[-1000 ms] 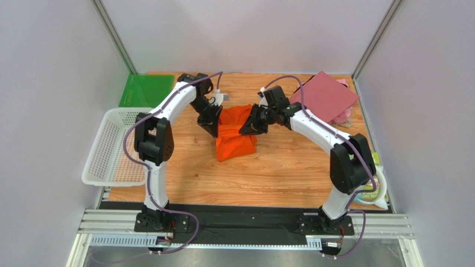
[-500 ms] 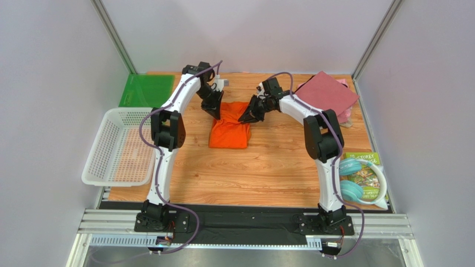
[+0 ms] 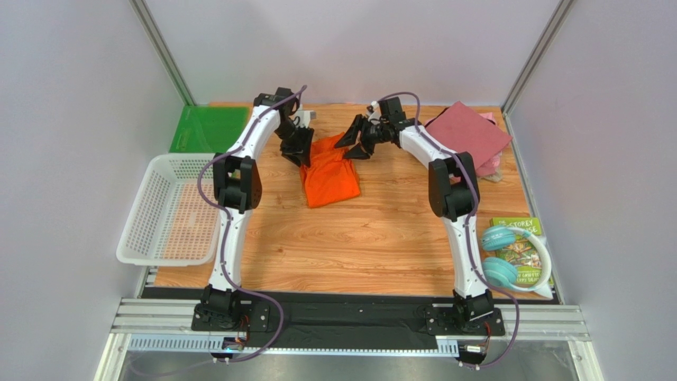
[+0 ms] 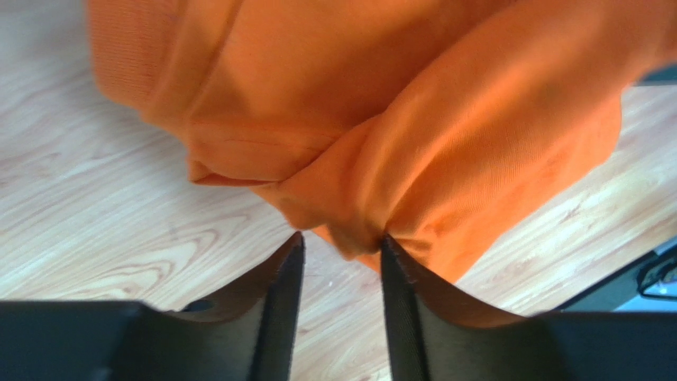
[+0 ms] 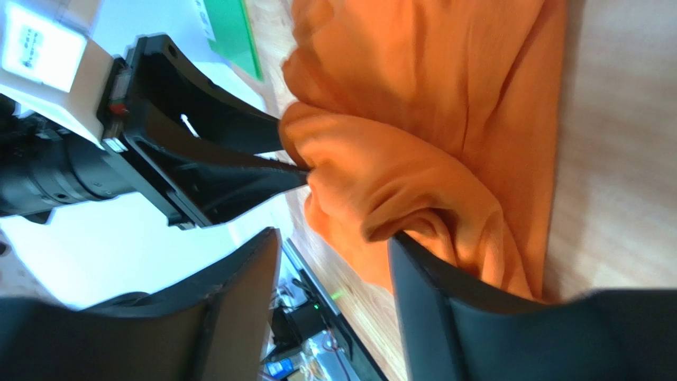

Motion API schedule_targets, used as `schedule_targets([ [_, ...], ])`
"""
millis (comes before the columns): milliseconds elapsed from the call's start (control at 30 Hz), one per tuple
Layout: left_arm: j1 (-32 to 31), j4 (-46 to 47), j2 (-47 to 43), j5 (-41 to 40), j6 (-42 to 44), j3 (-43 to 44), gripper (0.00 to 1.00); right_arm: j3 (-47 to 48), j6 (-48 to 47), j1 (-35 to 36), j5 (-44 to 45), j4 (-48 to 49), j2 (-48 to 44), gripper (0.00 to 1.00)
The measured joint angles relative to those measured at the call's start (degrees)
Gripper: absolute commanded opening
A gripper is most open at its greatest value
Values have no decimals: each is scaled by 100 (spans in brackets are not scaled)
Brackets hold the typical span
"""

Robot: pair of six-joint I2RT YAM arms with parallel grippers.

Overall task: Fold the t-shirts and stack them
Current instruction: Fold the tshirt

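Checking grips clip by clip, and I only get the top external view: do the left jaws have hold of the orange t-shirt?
Observer: Left wrist view: the left jaws stand parted, a bunched fold of the orange t-shirt between their tips; gripped or loose, I cannot tell.
Operator: And the right jaws?
Observer: Open. The right wrist view shows cloth against one finger only, with a clear gap beside the other.
Operator: Is the cloth flat there?
Observer: No, it is puckered into a rumpled ridge at the jaws, with bare wooden table beside it.
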Motion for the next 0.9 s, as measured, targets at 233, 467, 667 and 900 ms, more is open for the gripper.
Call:
schedule_targets([
  [233, 179, 282, -74, -317, -146, 42, 74, 393, -450, -205, -26, -304, 160, 75],
  [467, 579, 509, -1123, -398, -195, -267, 79, 232, -1401, -166, 437, -1078, -109, 74],
  [667, 1193, 769, -2258, 299, -516, -439, 82, -68, -1670, 173, -68, -1095, -780, 74],
  [900, 1300, 905, -2791, 1150, -568, -1320, 82, 1176, -1086, 546, -1165, -225, 31, 74],
])
